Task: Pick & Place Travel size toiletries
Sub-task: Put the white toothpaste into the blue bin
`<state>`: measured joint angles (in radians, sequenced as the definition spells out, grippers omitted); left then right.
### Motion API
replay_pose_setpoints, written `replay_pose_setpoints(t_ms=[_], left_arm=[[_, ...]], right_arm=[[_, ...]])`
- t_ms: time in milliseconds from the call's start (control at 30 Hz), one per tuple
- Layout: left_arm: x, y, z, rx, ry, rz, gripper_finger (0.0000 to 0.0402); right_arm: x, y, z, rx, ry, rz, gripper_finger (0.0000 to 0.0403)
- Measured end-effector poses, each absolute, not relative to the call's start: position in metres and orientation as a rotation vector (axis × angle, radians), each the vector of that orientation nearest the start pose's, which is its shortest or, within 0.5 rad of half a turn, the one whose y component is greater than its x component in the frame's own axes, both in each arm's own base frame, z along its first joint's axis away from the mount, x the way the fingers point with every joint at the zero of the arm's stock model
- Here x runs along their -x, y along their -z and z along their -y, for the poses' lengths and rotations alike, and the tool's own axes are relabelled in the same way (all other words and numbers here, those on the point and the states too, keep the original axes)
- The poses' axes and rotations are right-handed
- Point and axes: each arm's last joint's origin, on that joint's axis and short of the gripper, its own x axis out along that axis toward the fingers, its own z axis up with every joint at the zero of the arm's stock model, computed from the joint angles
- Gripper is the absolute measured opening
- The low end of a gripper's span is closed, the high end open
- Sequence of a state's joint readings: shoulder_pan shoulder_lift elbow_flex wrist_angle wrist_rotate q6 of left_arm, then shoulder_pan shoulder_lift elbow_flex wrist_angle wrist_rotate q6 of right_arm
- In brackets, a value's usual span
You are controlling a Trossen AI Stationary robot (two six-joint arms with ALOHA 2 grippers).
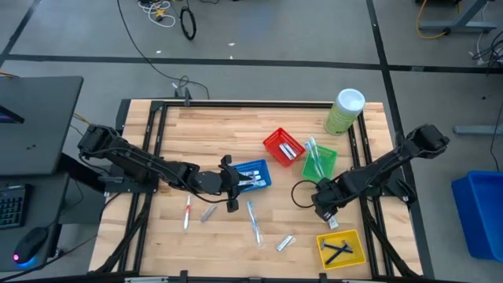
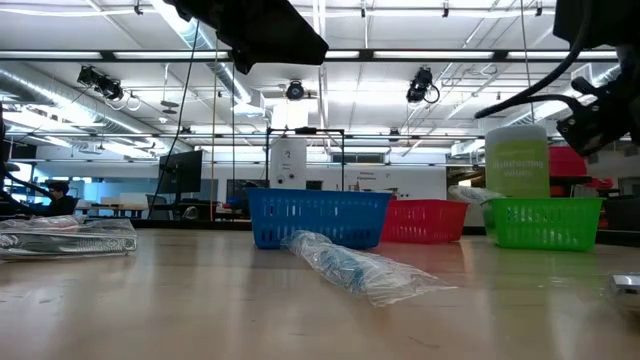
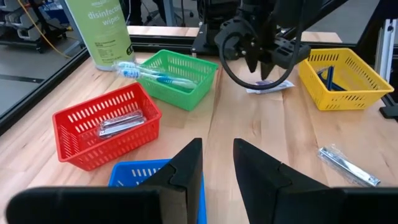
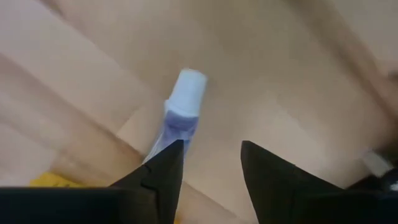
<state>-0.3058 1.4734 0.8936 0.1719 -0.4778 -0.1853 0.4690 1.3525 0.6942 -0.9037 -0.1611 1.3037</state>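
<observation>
Under right gripper (image 4: pixel 208 165), half-hidden tube (image 4: pixel 180 102)

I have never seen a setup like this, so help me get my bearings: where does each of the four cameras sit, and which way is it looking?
High view: above the table, looking straight down; both dark arms show, left gripper at the blue basket.
Low view: at table-top height, looking level across into the room; arm parts hang in from above.
Left wrist view: on the left arm, looking past its own fingers toward the red basket and the right arm.
Right wrist view: on the right arm, looking down past its fingers at a small white tube.
Shared: the green basket shows in the high, low and left wrist views.
</observation>
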Motion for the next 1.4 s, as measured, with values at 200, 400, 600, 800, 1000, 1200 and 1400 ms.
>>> replay_pose_setpoints(t_ms=[200, 400, 600, 800, 1000, 1200, 1400], left_arm=[[-0.307, -0.245, 0.083, -0.017, -0.196, -0.365, 0.01], [-0.307, -0.245, 0.083, -0.021, -0.195, -0.365, 0.01], [-0.307, -0.245, 0.083, -0.017, -0.196, -0.365, 0.01], [-0.307, -0.245, 0.083, -0.017, -0.195, -0.365, 0.01], [-0.307, -0.245, 0.083, -0.017, -0.195, -0.365, 0.01], [-0.307, -0.245, 0.083, -0.026, -0.193, -0.362, 0.01], [-0.307, -0.245, 0.083, -0.026, -0.192, -0.362, 0.01]], right_arm=[[-0.173, -0.161, -0.093, -0.749, 0.523, -1.584, 0.0185], [-0.178, -0.162, -0.096, -0.79, 0.465, -1.56, 0.0213], [-0.183, -0.162, -0.098, -0.784, 0.444, -1.486, 0.0248], [-0.176, -0.157, -0.101, -0.751, 0.46, -1.503, 0.0265], [-0.171, -0.139, -0.101, -0.824, 0.454, -1.458, 0.0243], [-0.168, -0.132, -0.099, -0.857, 0.463, -1.446, 0.0178], [-0.168, -0.135, -0.098, -0.786, 0.464, -1.451, 0.0105]])
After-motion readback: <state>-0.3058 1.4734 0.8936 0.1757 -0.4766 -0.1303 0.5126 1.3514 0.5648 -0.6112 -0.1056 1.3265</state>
